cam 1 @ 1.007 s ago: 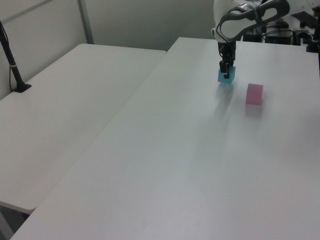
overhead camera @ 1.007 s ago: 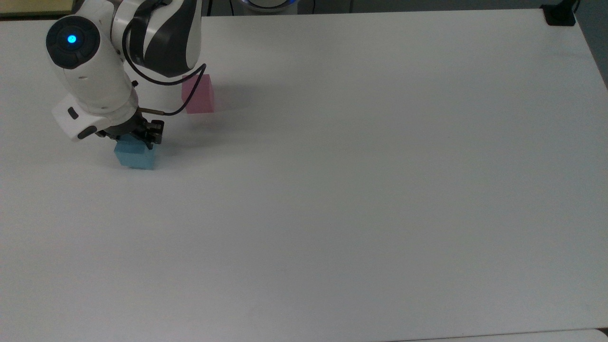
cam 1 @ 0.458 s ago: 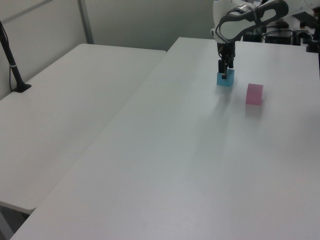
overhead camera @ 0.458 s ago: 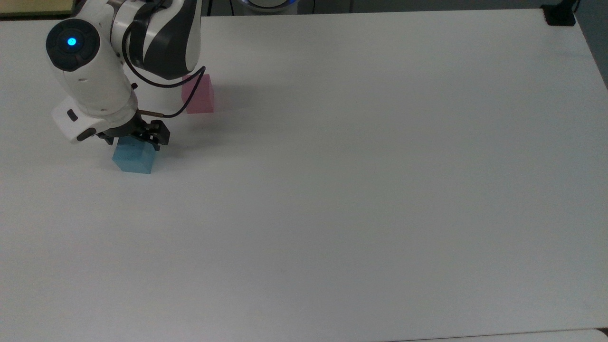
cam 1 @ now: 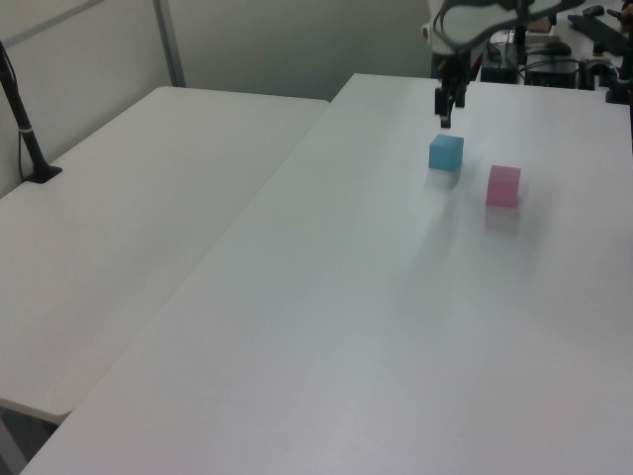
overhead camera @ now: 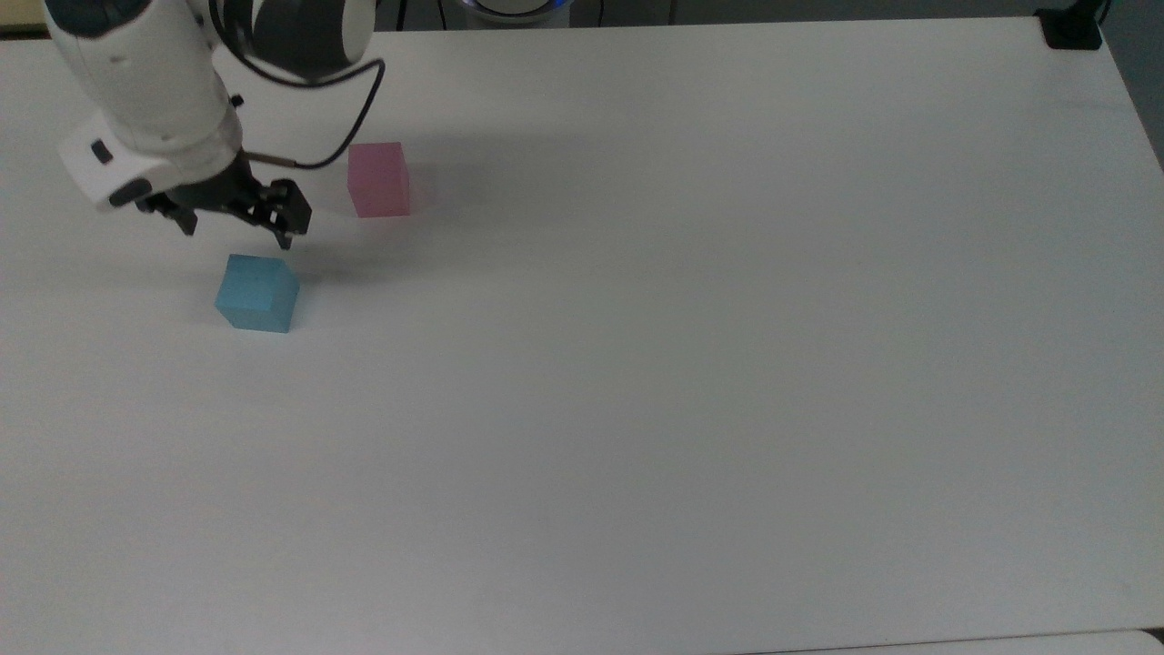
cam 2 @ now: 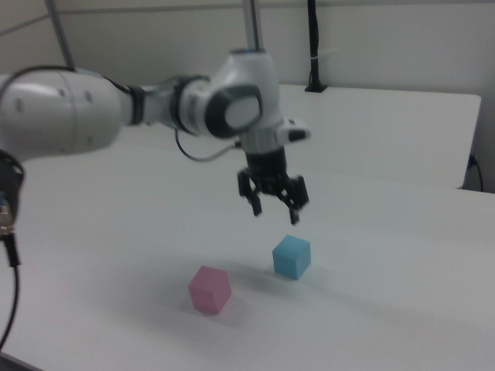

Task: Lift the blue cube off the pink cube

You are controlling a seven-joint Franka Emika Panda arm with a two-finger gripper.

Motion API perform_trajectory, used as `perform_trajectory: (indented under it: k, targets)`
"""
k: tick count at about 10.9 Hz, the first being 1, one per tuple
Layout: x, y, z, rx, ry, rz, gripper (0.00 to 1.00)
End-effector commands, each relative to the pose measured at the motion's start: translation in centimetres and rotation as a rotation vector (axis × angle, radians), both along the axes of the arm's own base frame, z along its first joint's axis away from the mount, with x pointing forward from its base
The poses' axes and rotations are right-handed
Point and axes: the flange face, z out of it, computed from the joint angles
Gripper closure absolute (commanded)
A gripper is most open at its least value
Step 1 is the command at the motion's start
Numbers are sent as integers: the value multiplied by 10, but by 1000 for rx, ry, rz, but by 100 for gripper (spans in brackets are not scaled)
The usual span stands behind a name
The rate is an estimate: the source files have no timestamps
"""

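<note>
The blue cube (overhead camera: 257, 293) (cam 1: 446, 151) (cam 2: 291, 256) rests on the white table (overhead camera: 691, 346), apart from the pink cube (overhead camera: 378, 179) (cam 1: 503, 185) (cam 2: 209, 289), which also stands on the table by itself. My gripper (overhead camera: 236, 229) (cam 1: 445, 107) (cam 2: 275, 205) hangs open in the air above the blue cube, fingers spread and holding nothing. In the top view the gripper is to the upper left of the blue cube and left of the pink cube.
A second white table (cam 1: 119, 208) adjoins the work table on the left view's left. A black post on a base (cam 1: 25, 129) stands at its far edge, and a black mount (overhead camera: 1073, 27) sits at the top view's upper right corner.
My gripper has opened, let go of the blue cube and risen clear of it. The blue cube stays on the table where it was set; the pink cube has not moved.
</note>
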Motion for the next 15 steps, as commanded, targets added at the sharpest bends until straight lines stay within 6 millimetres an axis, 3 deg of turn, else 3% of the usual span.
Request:
perform_trajectory:
  k: [1,3,6,8,9,11,15]
  targets:
    - [-51,49,105,37,-2,-125,0]
    - [-81,82,161,39,-33,-176,0]
    - [-141,115,217,63,2,-157,0]
    - [-162,130,216,82,8,-128,0]
    - [-158,131,214,83,-4,-108,0]
    - [-130,127,206,70,-106,-81,0]
    - [-130,124,209,72,-111,-88,0]
